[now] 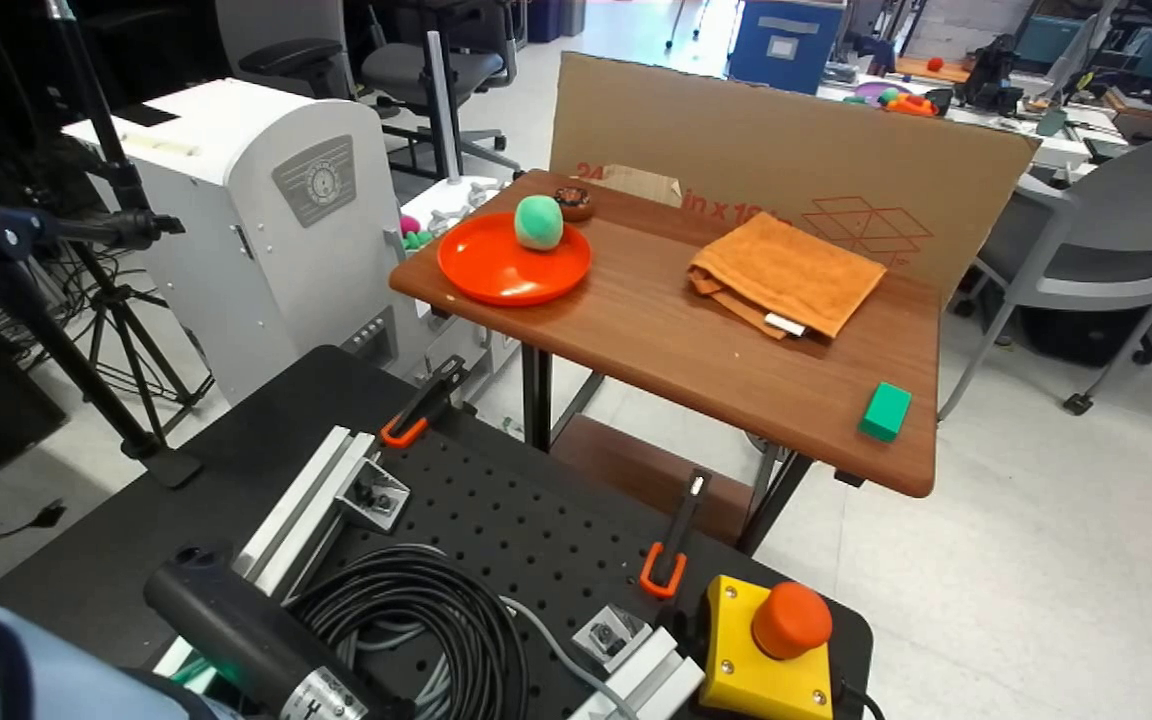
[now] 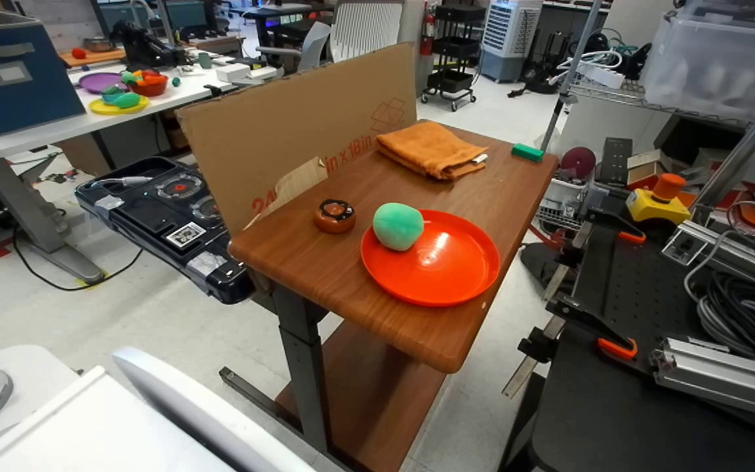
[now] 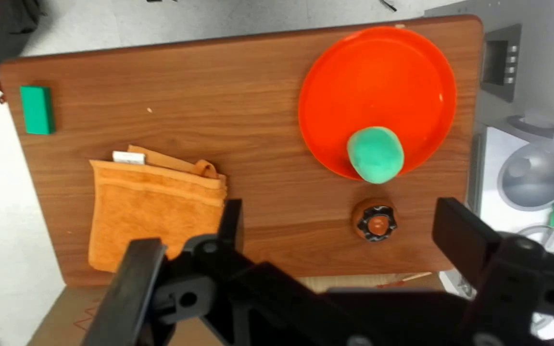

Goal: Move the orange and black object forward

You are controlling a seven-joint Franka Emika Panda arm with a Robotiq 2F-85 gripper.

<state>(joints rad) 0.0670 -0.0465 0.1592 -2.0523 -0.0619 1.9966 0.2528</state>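
Gripper (image 3: 341,221) hangs spread; the doughnut (image 3: 369,222) sits just beside the plate (image 3: 378,77), so sloppy lowering could knock the ball (image 3: 375,154) off it.

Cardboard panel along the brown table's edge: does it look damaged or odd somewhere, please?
Yes. Low on the cardboard panel, in both exterior views, a paler, ragged patch interrupts the red lettering. The cardboard around it looks smooth, so it seems torn there, though I cannot tell tear from covering.
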